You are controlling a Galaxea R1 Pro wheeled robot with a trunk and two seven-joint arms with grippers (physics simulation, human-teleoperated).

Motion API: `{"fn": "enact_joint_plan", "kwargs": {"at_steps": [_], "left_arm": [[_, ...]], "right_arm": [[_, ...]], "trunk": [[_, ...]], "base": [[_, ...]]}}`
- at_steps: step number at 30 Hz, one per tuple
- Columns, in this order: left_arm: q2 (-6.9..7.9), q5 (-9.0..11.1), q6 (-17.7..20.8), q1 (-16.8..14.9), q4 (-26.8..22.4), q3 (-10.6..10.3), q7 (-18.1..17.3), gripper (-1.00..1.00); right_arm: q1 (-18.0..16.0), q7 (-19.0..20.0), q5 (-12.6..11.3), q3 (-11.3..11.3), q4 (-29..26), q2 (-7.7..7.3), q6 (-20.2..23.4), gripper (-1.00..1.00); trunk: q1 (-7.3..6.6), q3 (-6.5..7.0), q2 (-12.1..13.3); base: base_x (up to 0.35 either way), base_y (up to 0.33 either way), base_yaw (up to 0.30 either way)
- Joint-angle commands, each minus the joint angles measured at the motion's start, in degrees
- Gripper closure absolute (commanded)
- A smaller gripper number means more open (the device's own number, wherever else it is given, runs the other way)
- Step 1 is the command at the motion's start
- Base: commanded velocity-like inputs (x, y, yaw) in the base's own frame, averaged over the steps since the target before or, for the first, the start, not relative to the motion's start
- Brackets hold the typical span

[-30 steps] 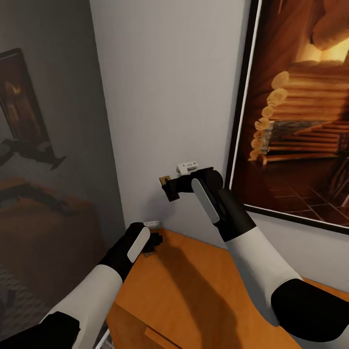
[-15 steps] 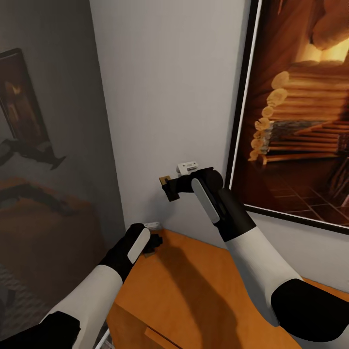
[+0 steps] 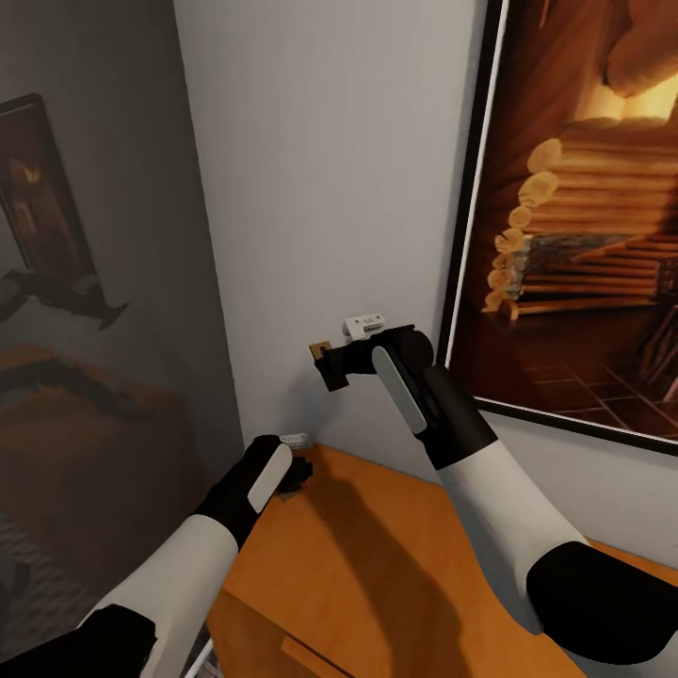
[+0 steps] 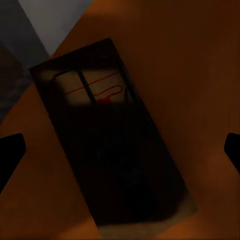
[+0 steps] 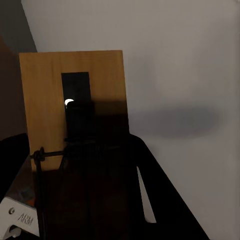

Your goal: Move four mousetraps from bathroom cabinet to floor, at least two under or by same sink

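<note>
Item one: your right gripper is clenched on a mousetrap, raised clear of the cabinet at 12 o'clock, ready to carry.

Item two: your left gripper is spread wide, straddling a second mousetrap lying flat on the cabinet's 10 o'clock corner, lined up for closing.

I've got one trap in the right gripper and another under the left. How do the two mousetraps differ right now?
The right gripper is shut on the held mousetrap, raised by the wall above the cabinet; the other mousetrap lies flat on the cabinet top. The left gripper is open, its fingers either side of the lying trap, not touching. The held trap is lit tan; the lying one is in shadow. Both are flat rectangles.
</note>
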Motion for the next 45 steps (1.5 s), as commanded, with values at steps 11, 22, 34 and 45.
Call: {"fn": "enact_joint_plan", "kwargs": {"at_steps": [11,22,34,45], "left_arm": [[0.00,0.58,0.09,-0.04,1.08,-0.04,0.69,-1.00],[0.00,0.63,0.03,-0.04,2.61,-0.06,0.63,-1.00],[0.00,0.64,0.01,-0.04,2.80,-0.06,0.62,1.00],[0.00,0.60,0.03,-0.04,2.82,0.03,0.66,1.00]], "right_arm": [[-0.05,-0.36,-0.42,0.03,-0.04,0.00,0.20,1.00],[-0.05,-0.38,-0.40,0.03,-0.07,0.00,0.20,1.00],[-0.05,-0.36,-0.40,0.03,-0.07,0.00,0.20,1.00],[-0.05,-0.32,-0.41,0.03,-0.07,0.00,0.20,1.00]], "trunk": [[0.01,-0.08,-0.05],[0.01,-0.08,-0.05],[0.01,-0.08,-0.05],[0.01,-0.08,-0.05]], "base": [[0.000,0.000,0.000],[0.000,0.000,0.000],[0.000,0.000,0.000],[0.000,0.000,0.000]]}}
